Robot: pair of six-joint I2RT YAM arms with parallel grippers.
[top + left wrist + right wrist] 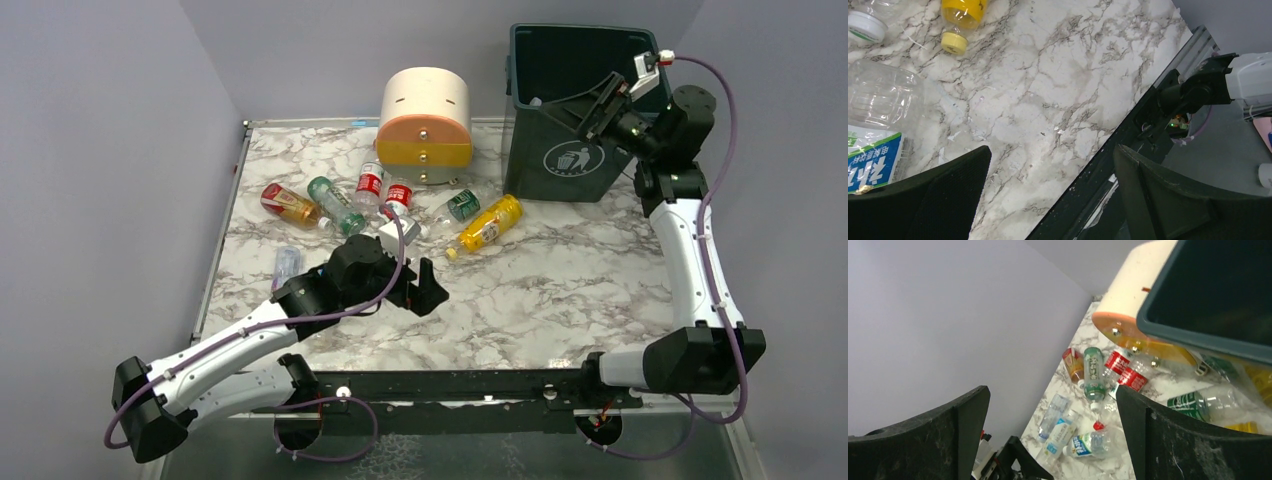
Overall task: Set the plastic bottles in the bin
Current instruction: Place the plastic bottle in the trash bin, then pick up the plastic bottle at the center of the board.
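The dark green bin [560,165] stands at the back right. My right gripper [598,108] hangs open and empty just in front of its front rim; in the right wrist view the gripper [1053,400] looks past the bin's rim [1198,337] down to the table. Several plastic bottles lie across the table's back middle: an orange one [290,203], a green one [335,205], two red-labelled ones [370,185], a green-labelled clear one [457,207] and a yellow one [488,223]. My left gripper [425,290] is open above bare marble, with a blue-labelled clear bottle [878,125] beside its left finger [948,195].
A cream-and-orange round drawer unit [425,125] stands at the back centre, left of the bin. Grey walls close in the table at the left and back. The table's black front rail [1128,130] and the right arm's base [1228,85] show under the left gripper.
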